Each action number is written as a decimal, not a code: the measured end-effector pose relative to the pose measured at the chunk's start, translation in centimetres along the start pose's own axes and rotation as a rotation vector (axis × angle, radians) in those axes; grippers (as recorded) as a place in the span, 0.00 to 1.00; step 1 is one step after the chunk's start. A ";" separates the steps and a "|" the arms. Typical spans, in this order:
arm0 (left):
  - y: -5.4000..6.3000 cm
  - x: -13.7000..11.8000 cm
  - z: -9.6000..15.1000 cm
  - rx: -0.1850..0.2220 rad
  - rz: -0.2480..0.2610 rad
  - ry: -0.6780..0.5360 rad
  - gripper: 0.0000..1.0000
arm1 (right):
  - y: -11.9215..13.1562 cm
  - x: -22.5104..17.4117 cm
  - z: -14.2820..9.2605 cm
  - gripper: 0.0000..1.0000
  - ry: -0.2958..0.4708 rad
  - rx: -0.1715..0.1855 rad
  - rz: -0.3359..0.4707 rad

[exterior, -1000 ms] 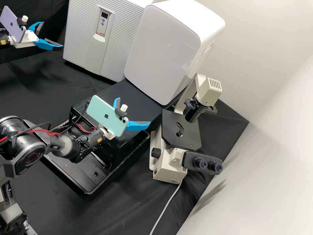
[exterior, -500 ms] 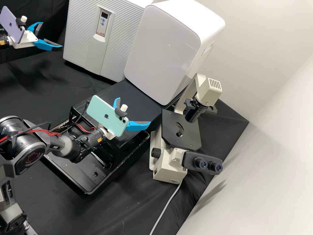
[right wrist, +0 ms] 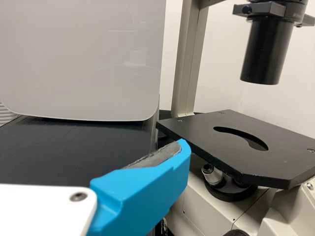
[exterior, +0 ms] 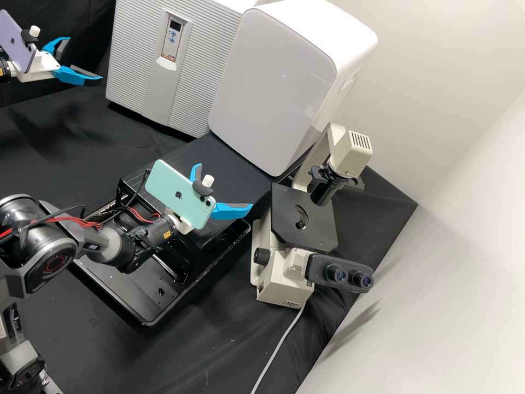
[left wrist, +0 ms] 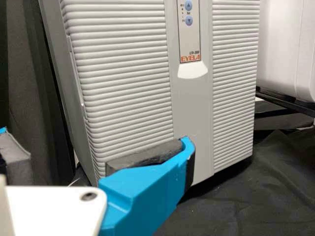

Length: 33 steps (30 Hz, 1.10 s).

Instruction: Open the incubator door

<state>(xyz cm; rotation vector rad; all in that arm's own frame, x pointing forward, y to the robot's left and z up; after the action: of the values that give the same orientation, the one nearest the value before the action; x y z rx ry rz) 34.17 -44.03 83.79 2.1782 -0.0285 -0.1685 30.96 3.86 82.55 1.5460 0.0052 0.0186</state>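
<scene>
Incubator door (exterior: 139, 65), ribbed pale grey, sits closed on the front of its cabinet at the far side of the bench, control panel (exterior: 174, 39) high on its middle strip; a white cabinet (exterior: 273, 87) with a smooth rounded front stands right beside it. Left gripper (exterior: 85, 60), under a purple phone (exterior: 21, 41), just beside the door's edge in the high view, fingers spread apart, grasping nothing; left wrist view puts one finger across the door's lower part, contact impossible to tell. Right gripper (exterior: 225, 186), under a mint phone (exterior: 178, 192), well apart from the door, near the microscope (exterior: 303, 224) and above the black platform (exterior: 219, 156) that bears the white cabinet; its fingers likewise parted, nothing between them. Grey cable (exterior: 278, 348) trails from the microscope over black cloth (exterior: 229, 339)
</scene>
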 end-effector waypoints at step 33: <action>1.0 6.2 -1.4 -0.043 0.036 -0.094 1.00 | 0.0 0.0 0.0 1.00 0.000 0.000 0.000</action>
<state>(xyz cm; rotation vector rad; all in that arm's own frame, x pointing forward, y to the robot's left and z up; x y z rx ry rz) 40.51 -44.00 84.67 2.1245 -0.1162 -0.2485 30.96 3.86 82.55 1.5460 0.0052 0.0186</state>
